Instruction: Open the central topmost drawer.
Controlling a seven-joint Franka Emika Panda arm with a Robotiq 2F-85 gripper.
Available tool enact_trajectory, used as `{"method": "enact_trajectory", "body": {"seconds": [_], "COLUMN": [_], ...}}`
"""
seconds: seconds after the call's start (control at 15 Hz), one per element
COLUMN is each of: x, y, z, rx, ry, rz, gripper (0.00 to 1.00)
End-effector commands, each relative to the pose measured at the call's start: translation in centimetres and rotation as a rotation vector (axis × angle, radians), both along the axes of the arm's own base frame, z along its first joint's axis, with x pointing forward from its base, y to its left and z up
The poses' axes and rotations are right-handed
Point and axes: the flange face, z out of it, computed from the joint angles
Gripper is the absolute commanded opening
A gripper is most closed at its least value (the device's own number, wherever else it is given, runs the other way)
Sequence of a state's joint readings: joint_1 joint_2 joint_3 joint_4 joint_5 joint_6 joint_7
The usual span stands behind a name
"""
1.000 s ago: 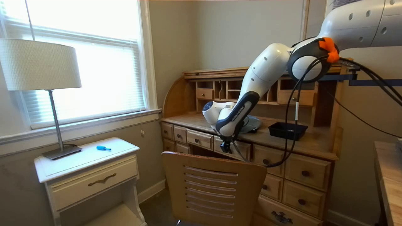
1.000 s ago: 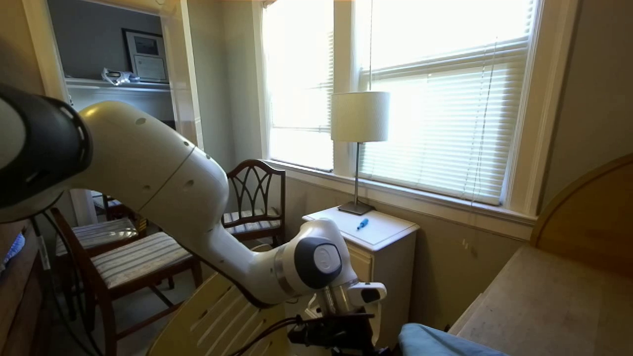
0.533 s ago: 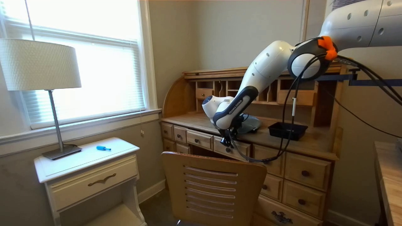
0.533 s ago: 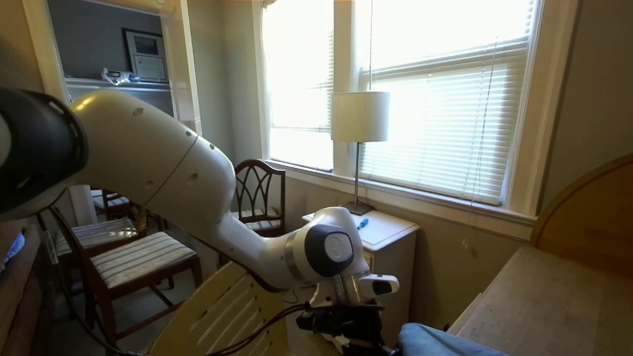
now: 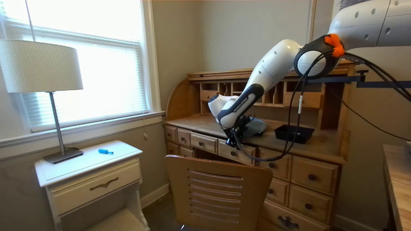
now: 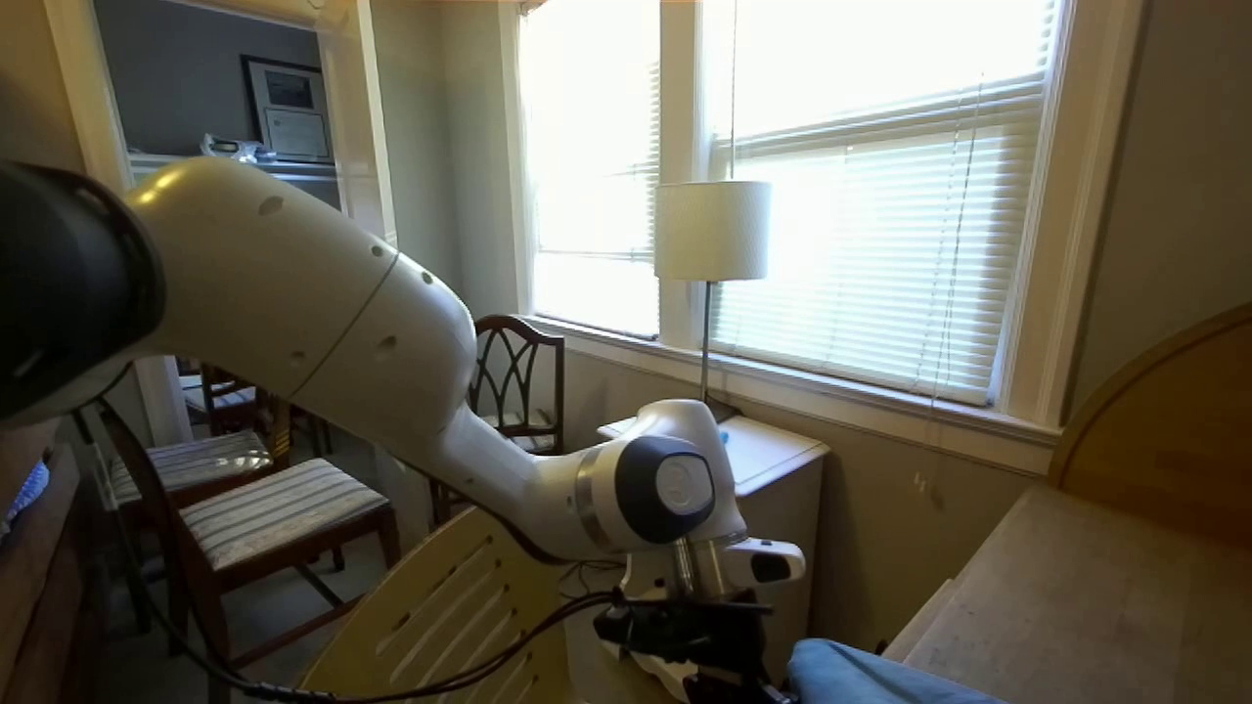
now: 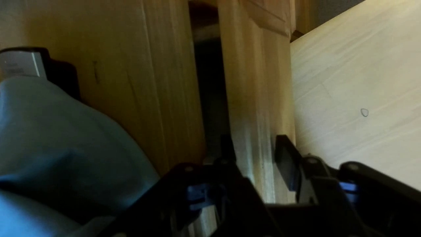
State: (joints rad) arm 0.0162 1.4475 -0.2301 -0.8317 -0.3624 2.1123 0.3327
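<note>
Three things could spoil this, as I judge it from my end. The central topmost drawer (image 7: 256,92) lies just under the lip of the counter (image 7: 164,82) and already stands partly out: the wrist view shows a dark slot (image 7: 213,98) behind its front. My jaws straddle that front's top edge, one on the slot side and one on the room side. I can't tell whether the pads (image 7: 286,161) touch wood.

First, slipping. If I bite too shallow over the edge, any lift in the pull may let the jaws ride up and off. Second, the chair (image 5: 250,192). Its back rises in front of the drawer, and in the wrist view it shows just beside the wood; the front, or the arm (image 5: 273,65), could knock it, though I'd expect the drawer to come well out without that. Third, twist. I seem nearer one dark knob (image 5: 233,153) than the other, so a sideways tug could bind so wide a drawer. I'd also mind the cable (image 5: 300,104), whose loop, in an exterior view, hangs across a neighbouring drawer (image 5: 279,166) and might catch there.
</note>
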Motion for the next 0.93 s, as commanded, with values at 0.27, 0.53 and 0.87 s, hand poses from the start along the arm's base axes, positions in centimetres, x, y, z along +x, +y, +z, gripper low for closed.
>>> {"method": "enact_trajectory", "body": {"seconds": [0.27,0.53,0.87], "x": [1.2,1.4,2.1], "y": [7.5,10.0,14.4], "z": [0.2,0.7,1.6], "rx": [0.129,0.128,0.170], "ry": [-0.064,-0.061,-0.101], "rz": [0.066,0.108,0.186], "gripper": [0.11,0.11,0.11]}}
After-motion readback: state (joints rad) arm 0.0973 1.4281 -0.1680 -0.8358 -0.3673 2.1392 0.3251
